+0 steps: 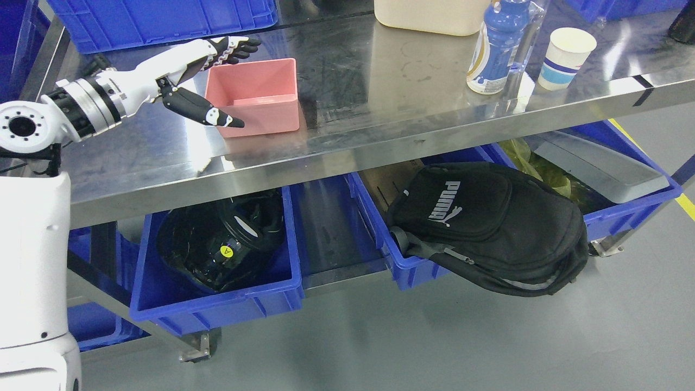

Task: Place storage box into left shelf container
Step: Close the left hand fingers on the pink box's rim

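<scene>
Storage box (255, 96) sits between the wide-spread left robot hand (217, 81) fingers, near table edge.

A steel shelf table (380, 81) (its top shiny with reflected light) stands on a smooth grey floor (434, 342) crossed by a yellow line (685, 205)

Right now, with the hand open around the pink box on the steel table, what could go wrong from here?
1. The left hand is open at the pink plastic storage box, thumb in front and fingers behind; on the smooth steel tabletop the box may slide as the hand closes.
2. The left blue shelf bin already holds a black helmet-like object, so the box may sit crooked.
</scene>
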